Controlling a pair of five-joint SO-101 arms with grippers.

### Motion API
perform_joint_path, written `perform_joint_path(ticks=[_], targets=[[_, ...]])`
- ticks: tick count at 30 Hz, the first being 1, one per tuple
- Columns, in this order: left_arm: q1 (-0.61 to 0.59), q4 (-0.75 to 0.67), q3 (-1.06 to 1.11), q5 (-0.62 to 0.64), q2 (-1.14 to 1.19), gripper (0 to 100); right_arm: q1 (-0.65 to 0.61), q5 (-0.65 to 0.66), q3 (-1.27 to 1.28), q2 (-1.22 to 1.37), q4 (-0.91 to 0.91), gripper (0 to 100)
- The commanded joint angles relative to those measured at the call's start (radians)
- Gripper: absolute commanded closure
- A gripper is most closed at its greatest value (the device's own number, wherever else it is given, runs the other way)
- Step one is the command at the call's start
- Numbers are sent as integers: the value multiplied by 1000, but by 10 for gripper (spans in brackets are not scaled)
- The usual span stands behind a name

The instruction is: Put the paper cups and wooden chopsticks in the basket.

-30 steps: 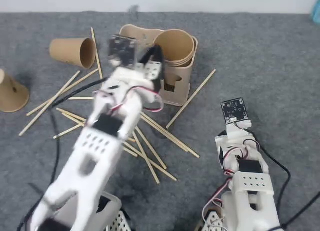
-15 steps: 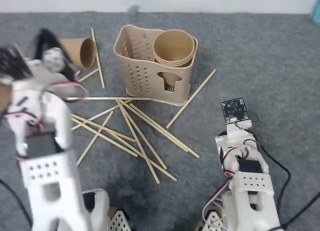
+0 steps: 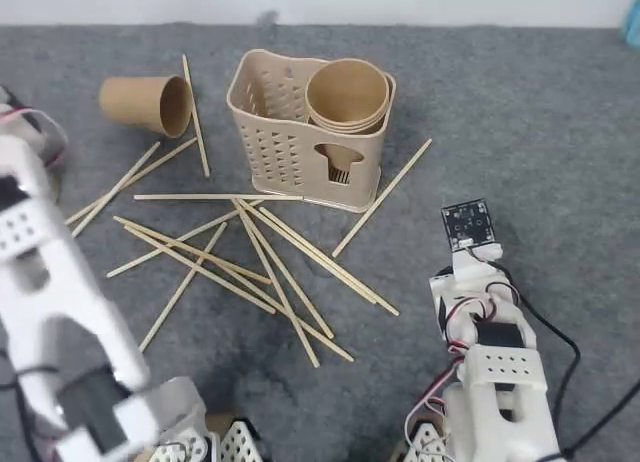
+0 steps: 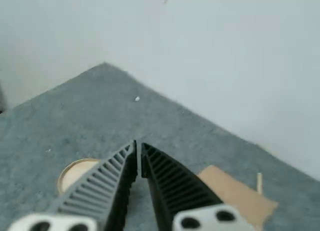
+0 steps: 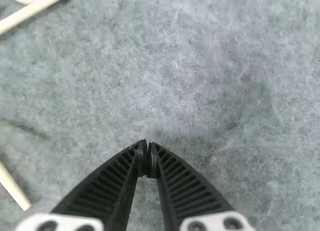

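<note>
The basket (image 3: 300, 132) stands upright toward the back of the table (image 3: 520, 102), with stacked cups (image 3: 347, 94) already nested in its right end. A lying cup (image 3: 147, 104) rests on its side just left of the basket, mouth toward it. The chopsticks (image 3: 240, 252) lie scattered and crossed in front of and beside the basket; none can be made out inside it. The left arm (image 3: 40, 272) stands at the table's left edge. The left gripper (image 4: 138, 147) hangs above an upturned cup (image 4: 75, 172), its fingers pressed together on nothing, with the lying cup farther off. The right gripper (image 5: 144, 143) is over bare table, its fingers likewise clenched and empty.

The step in hand looks like fetching the upturned cup. To do it well, the left fingers should spread wide before the descent. They should then straddle the tapered wall near the base, where the cup is narrowest, and close gently, since paper crushes and a hard squeeze may pop the cup out. The cup should rise well clear of the basket's rim before it travels, then turn mouth-up and settle onto the stack rather than drop against the wall. The chopsticks are probably best taken one at a time from the top of the pile, pinched near the middle so they stay level.
</note>
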Motion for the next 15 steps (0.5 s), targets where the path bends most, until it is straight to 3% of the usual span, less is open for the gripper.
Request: perform_joint_path(ticks=[1,9,15], targets=[[-40,44,-148,14,126,983,-5,14,-6,-24,-25,989],[-60,359,-559,18,476,780,-5,14,-5,-24,-27,989],[-60,485,-858,18,718,776,-5,14,-5,-24,-27,989]])
